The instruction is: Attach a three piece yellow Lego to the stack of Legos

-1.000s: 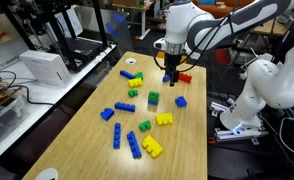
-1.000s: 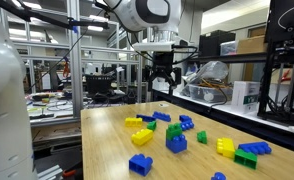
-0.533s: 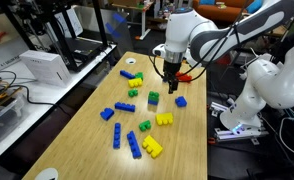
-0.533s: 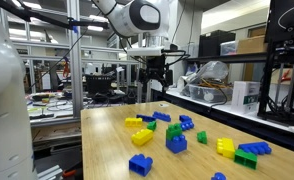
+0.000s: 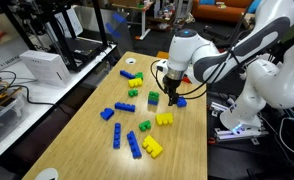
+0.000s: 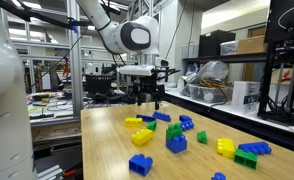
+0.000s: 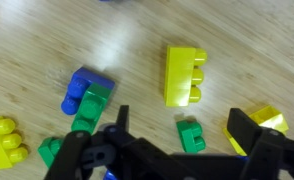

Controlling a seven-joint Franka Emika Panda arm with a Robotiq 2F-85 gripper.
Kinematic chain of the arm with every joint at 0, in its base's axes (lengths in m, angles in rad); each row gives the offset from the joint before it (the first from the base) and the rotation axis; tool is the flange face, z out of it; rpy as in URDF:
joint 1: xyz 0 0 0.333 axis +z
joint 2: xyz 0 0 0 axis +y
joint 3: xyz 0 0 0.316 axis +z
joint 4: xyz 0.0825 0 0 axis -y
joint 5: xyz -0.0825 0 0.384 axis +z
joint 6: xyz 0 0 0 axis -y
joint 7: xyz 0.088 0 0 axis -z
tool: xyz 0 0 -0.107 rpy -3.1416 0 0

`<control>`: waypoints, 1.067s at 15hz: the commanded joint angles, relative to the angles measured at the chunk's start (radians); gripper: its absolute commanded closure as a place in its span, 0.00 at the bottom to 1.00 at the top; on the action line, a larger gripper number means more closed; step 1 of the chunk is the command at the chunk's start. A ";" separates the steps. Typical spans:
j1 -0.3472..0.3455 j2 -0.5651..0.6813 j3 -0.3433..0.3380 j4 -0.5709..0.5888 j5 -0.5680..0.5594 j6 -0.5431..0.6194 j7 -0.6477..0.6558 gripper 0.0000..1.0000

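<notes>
The wooden counter (image 5: 82, 135) carries loose bricks spread well apart, so we judge that each can be picked up singly. The Panda arm (image 5: 192, 50) reaches over it and holds the gripper (image 7: 179, 118) pointing down, above the bricks. Its jaws stand wide with nothing gripped, an opening we read as readiness to straddle a brick. The stack of Legos (image 5: 153, 99), green and upright, stands just beside the gripper in an exterior view, free on the counter as the receiving base. The three piece yellow Lego (image 7: 185, 75) lies on the counter just ahead of the open jaws in the wrist view, apart from its neighbours and not yet grasped. A small green brick (image 7: 191, 134) lies nearer, between the two jaws, and we judge that it may hinder a descent.
</notes>
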 commanded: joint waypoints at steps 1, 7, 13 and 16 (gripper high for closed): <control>0.013 0.079 0.009 -0.043 0.022 0.145 -0.028 0.00; 0.031 0.242 0.043 -0.026 0.023 0.303 -0.033 0.00; 0.016 0.339 0.083 -0.001 0.010 0.374 -0.035 0.00; 0.008 0.366 0.091 0.021 0.007 0.382 -0.032 0.00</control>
